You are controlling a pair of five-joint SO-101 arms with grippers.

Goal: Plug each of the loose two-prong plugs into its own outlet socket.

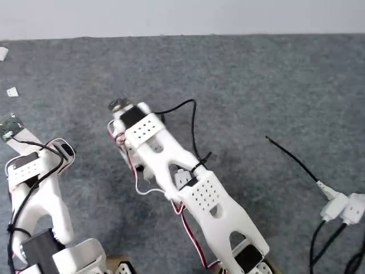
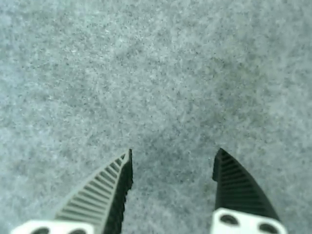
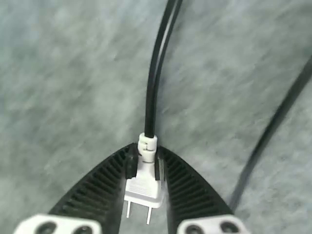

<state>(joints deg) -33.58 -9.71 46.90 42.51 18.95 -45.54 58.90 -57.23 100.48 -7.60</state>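
Two arms (image 1: 35, 188) (image 1: 197, 191), one plug (image 3: 142, 187), two white connectors (image 1: 333, 205) (image 1: 354, 209).

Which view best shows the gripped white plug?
Right wrist view: the white plug is clamped in the right tool, prongs and cord plain. The high view has an arm over it; the left wrist view faces carpet.
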